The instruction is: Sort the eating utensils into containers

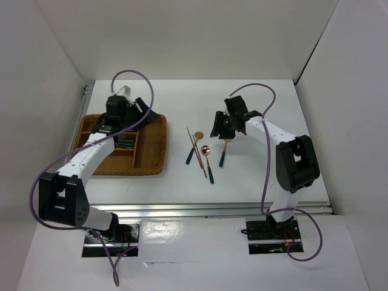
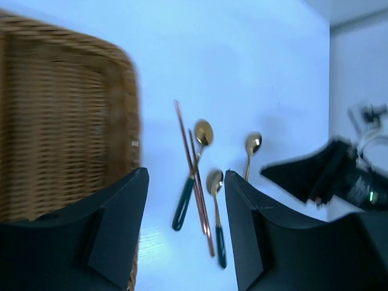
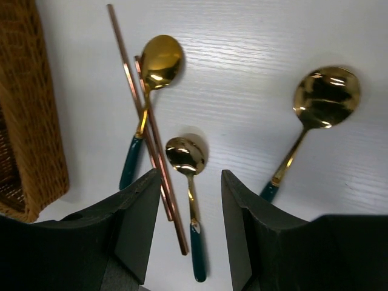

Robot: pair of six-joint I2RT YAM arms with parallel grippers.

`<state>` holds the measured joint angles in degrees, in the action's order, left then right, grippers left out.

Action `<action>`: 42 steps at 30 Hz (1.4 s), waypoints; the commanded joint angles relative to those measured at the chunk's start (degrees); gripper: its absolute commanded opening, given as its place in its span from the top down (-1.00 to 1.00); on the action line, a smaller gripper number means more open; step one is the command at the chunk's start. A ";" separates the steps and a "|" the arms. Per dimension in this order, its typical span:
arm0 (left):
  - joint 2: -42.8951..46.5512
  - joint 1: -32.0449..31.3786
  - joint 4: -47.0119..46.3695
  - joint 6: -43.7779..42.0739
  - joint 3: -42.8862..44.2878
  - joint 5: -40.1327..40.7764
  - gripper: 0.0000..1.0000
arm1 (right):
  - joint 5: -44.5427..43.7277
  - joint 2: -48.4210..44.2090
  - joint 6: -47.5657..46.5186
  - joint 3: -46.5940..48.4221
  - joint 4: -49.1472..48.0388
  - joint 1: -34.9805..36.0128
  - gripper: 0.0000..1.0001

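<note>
Over the table (image 1: 254,176) with the right gripper (image 3: 189,176), jaws part open, nothing held. Straight ahead between its fingers: a small spoon (image 3: 185,154). Just off the tray-side finger: two chopsticks (image 3: 148,121), crossing the handle of a second spoon (image 3: 160,57). Off the other finger, well apart: a third spoon (image 3: 327,97). Over the wicker tray (image 1: 159,154) with the left gripper (image 2: 185,174), likewise part open and empty (view blurred); tray rim beside one finger, every loose utensil out ahead on the table. Under that arm, in one compartment: teal-handled pieces (image 1: 126,144), kind unclear.
</note>
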<state>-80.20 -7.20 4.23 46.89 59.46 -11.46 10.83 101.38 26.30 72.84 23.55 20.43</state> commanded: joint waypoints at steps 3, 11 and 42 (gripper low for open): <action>-4.78 -9.31 0.07 -17.18 7.58 -3.48 -0.33 | -9.07 -2.77 3.30 -2.34 5.80 -0.39 -0.04; -10.15 -15.20 1.31 -20.53 10.94 -4.00 -0.31 | -10.30 -3.30 6.92 -7.88 6.33 -0.39 -0.01; -11.73 -19.77 1.67 -23.52 10.86 -3.82 -0.28 | -12.85 7.51 7.45 -4.03 6.24 0.67 0.81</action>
<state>-91.77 -25.78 8.51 25.43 70.00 -13.41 -0.62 106.50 33.61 67.59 29.63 20.71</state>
